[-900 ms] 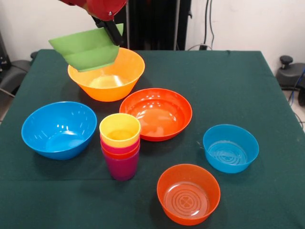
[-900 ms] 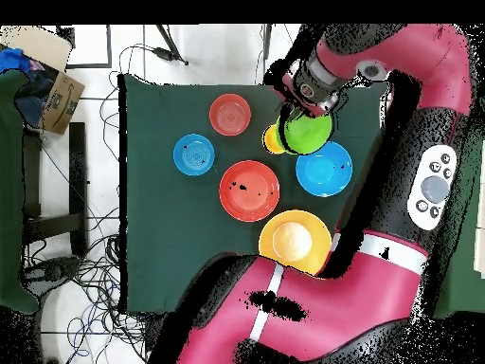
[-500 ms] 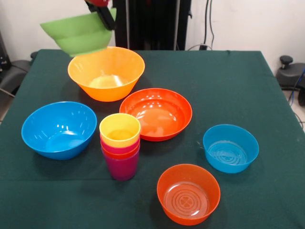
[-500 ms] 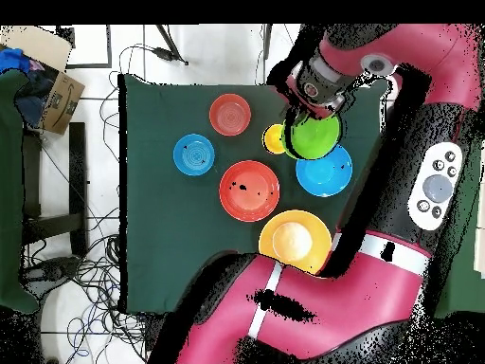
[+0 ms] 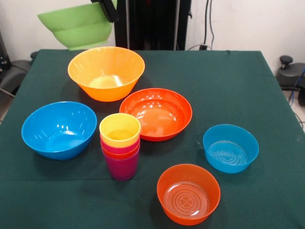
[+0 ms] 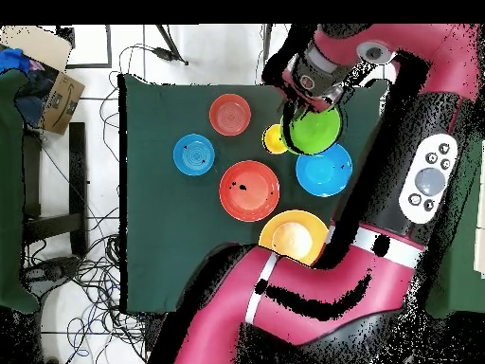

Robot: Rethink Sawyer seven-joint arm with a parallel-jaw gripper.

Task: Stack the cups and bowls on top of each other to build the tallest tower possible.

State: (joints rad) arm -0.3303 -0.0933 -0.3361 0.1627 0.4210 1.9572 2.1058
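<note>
Tool (image 5: 108,8), clamped on the rim of the small green bowl (image 5: 76,26), has risen further since half a second ago, so I judge the bowl is being lifted almost straight up.

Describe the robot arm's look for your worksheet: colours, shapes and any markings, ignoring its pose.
The arm is thick, rounded and glossy crimson, with black joints and white bands. A white oval button panel sits on one link. The gripper is black.
</note>
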